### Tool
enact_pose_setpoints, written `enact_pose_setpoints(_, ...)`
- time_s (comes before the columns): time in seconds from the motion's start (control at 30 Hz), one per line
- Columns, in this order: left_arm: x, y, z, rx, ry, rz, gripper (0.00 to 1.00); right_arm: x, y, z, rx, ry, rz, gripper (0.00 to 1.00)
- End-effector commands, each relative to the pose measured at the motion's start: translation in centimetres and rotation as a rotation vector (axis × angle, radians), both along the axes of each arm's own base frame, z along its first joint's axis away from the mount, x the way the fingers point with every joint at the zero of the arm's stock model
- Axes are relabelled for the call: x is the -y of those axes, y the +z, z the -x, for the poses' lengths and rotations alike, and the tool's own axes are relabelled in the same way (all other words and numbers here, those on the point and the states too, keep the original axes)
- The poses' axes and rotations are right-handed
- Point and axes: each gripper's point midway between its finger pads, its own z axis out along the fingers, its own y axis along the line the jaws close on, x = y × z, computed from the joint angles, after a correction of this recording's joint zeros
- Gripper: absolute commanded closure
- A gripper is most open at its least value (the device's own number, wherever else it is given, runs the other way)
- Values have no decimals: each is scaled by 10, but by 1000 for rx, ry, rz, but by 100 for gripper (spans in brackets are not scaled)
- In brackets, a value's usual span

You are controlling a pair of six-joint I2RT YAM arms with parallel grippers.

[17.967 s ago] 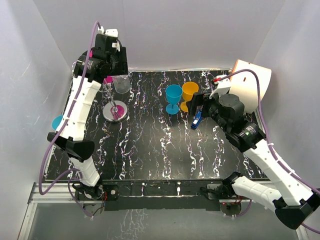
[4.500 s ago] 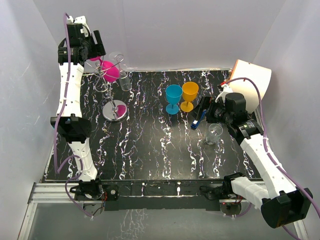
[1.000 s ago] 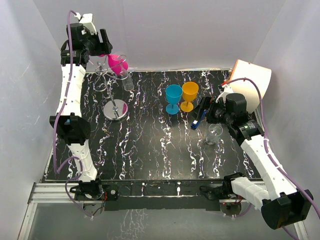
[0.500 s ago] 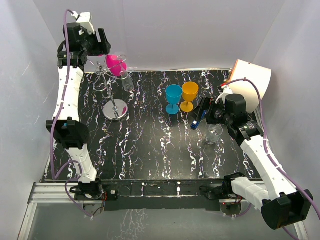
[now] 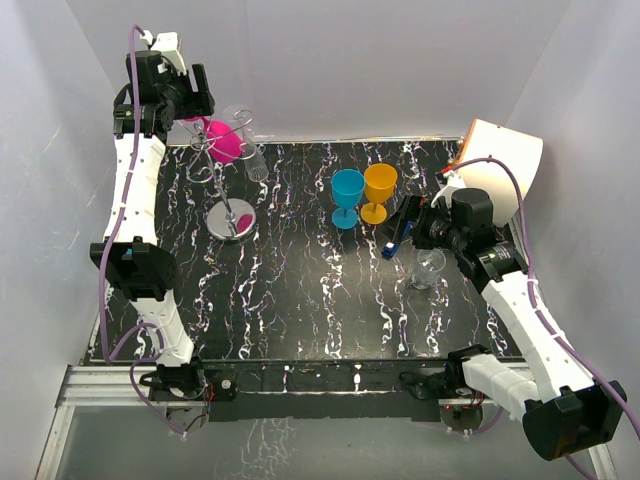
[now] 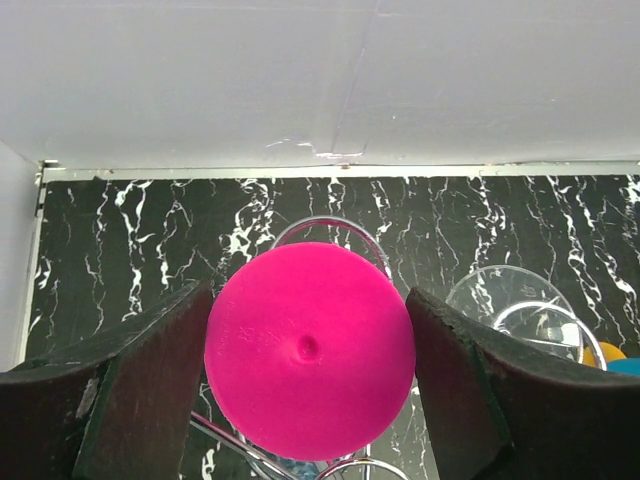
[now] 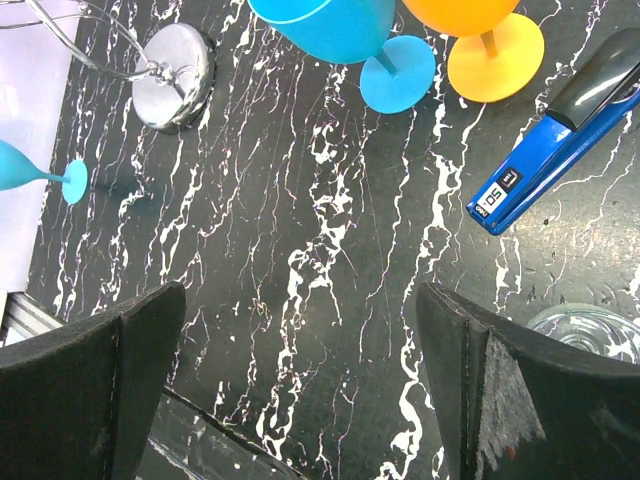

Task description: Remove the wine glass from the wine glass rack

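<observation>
The wine glass rack (image 5: 232,218) is a silver wire stand with a shiny disc base at the table's back left; its base also shows in the right wrist view (image 7: 175,62). A pink wine glass (image 5: 222,141) hangs bowl down among its top hooks. My left gripper (image 5: 200,112) is raised above the rack. In the left wrist view it (image 6: 308,300) is shut on the glass's round pink foot (image 6: 310,350), with both fingers touching its rim. A clear glass (image 5: 255,160) also hangs on the rack. My right gripper (image 5: 410,218) is open and empty above the table (image 7: 300,390).
A blue glass (image 5: 347,190) and an orange glass (image 5: 380,186) stand mid-table. A blue stapler (image 5: 397,238) and a clear glass (image 5: 430,268) lie near my right gripper. A white curved object (image 5: 503,160) stands at the back right. Walls close three sides.
My left gripper has moved left with the pink glass, back in among the rack's hooks. The right arm has moved down.
</observation>
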Motion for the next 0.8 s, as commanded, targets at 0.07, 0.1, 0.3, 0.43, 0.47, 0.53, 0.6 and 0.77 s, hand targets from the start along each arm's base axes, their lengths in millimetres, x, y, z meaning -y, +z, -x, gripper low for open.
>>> enact_pose_setpoints(0.07,-16,41,23,74,78,-20,69,-3,13,-2,58,7,-22,2)
enact_pose_setpoints(0.1,-18,42,23,77,88,-18,69,-3,13,-2,57,8,-22,2)
enact_pose_setpoints(0.3,-33,47,24,85,145,-11,69,-3,13,-3,58,8,-21,2)
enact_pose_setpoints(0.43,-47,53,25,97,195,-7,69,-4,13,-2,58,10,-22,2)
enact_pose_setpoints(0.47,-51,54,25,101,209,-4,69,-4,13,-3,58,9,-22,2)
enact_pose_setpoints(0.53,-62,60,26,114,239,6,69,-4,14,-2,58,11,-23,2)
enact_pose_setpoints(0.6,-70,65,26,128,253,18,69,-3,14,-2,61,9,-23,2)
enact_pose_setpoints(0.77,-82,70,29,138,291,14,69,-4,14,-2,60,9,-22,2)
